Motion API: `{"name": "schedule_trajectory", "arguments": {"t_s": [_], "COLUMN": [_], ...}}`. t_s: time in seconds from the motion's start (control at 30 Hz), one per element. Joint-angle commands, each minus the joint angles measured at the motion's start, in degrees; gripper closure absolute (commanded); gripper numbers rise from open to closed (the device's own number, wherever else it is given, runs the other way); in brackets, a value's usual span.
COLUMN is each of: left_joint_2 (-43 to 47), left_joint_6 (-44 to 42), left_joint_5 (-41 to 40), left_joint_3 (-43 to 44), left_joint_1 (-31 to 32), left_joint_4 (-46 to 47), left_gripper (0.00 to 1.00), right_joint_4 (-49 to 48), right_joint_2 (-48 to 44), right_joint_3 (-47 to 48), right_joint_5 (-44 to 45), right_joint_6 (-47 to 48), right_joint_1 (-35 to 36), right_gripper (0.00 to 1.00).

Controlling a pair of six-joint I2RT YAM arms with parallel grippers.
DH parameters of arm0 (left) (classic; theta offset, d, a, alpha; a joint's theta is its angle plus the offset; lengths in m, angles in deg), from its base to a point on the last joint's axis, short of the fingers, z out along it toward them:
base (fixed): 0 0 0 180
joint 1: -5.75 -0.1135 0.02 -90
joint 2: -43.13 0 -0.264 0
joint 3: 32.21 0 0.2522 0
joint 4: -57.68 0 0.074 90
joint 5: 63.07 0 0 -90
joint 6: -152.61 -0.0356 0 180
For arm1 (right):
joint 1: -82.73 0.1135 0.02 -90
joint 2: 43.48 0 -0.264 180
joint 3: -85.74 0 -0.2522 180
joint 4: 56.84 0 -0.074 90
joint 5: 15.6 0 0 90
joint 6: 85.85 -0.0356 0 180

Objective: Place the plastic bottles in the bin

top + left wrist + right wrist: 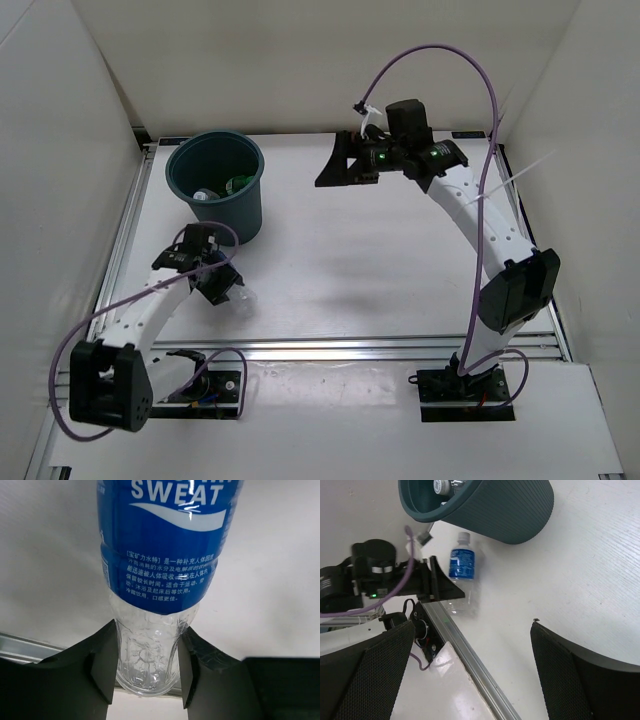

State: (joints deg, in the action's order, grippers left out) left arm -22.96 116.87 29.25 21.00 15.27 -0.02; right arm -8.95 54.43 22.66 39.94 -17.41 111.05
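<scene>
The dark teal bin (215, 190) stands at the back left, and its ribbed wall also shows in the right wrist view (510, 510). Inside it lie a green bottle (238, 183) and a clear bottle (205, 194). My left gripper (222, 283) is shut on the clear base of the blue-labelled bottle (165, 545), with a finger (102, 665) pressed against each side. That bottle (462, 565) is low over the table in front of the bin, its white cap towards the bin. My right gripper (338, 168) is open and empty, high at the back middle.
White walls enclose the table on the left, back and right. An aluminium rail (380, 350) runs along the near edge, with both arm bases in front of it. Purple cables (440, 50) loop over the arms.
</scene>
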Motion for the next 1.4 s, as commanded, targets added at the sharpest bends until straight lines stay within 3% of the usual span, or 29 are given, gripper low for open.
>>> {"name": "schedule_trajectory", "arguments": {"t_s": [0.0,0.1,0.2,0.23,0.5,0.57,0.67,0.7,0.77,0.9,1.0,1.1,1.13,1.23,1.37], "left_joint_2": [7.9,11.6,10.1,8.9,-13.6,-18.1,-24.7,-26.3,-26.9,-22.3,-13.7,-1.6,4.7,13.7,30.2], "left_joint_6": [2.1,3.1,2.6,1.4,-12.7,-13.9,-14.8,-14.8,-14.8,-14.2,-16.2,-16.8,-17.3,-17.3,-18.0], "left_joint_5": [-3.4,-10.6,-17.8,-19.4,-23.1,-20.1,-16.8,-16.8,-17.6,-21.1,-26.1,-30.8,-31.9,-34.7,-35.3], "left_joint_3": [5.2,13.9,28.8,37.6,71.2,76.3,77.7,77.1,76.1,70.3,63.9,49.9,41.7,27.2,16.4], "left_joint_1": [0.2,0.9,0.9,0.9,0.2,-0.3,-0.8,-0.8,-1.3,-1.3,-1.3,-1.3,-1.3,-1.3,-1.3], "left_joint_4": [-3.8,-8.3,-15.0,-16.2,-12.7,-12.2,-12.2,-12.2,-13.6,-13.2,-10.3,-7.3,-7.3,-6.7,-6.7], "left_gripper": [0.59,0.59,0.62,0.62,0.56,0.52,0.3,0.09,0.0,0.0,0.0,0.0,0.0,0.0,0.0], "right_joint_4": [-0.7,-0.2,-0.2,-0.2,-0.2,-0.2,-0.2,-0.2,-0.2,-0.2,-0.2,0.8,1.5,4.5,4.7], "right_joint_2": [-2.7,-2.7,-1.5,-1.5,0.8,0.8,0.2,0.2,-1.3,-4.0,-5.4,-6.1,-6.1,-4.8,-4.8], "right_joint_3": [-0.3,-0.3,0.3,0.3,2.8,3.5,2.9,2.9,2.3,-1.5,-4.8,-5.9,-5.9,-5.9,-10.2], "right_joint_5": [0.6,0.6,0.6,0.6,-1.1,-1.1,-0.6,-0.6,0.5,1.7,3.7,5.8,5.8,2.7,-2.1], "right_joint_6": [2.0,2.1,1.4,1.4,0.3,0.3,0.3,0.8,0.8,2.1,0.8,-2.1,-2.1,-2.8,-4.0], "right_joint_1": [-0.5,-1.1,-1.1,-1.1,-1.1,-1.1,-1.1,-1.1,-1.6,-2.8,-4.1,-6.2,-7.4,-9.9,-12.8], "right_gripper": [0.0,0.0,0.0,0.0,0.0,0.0,0.0,0.0,0.0,0.0,0.0,0.0,0.0,0.0,0.0]}}
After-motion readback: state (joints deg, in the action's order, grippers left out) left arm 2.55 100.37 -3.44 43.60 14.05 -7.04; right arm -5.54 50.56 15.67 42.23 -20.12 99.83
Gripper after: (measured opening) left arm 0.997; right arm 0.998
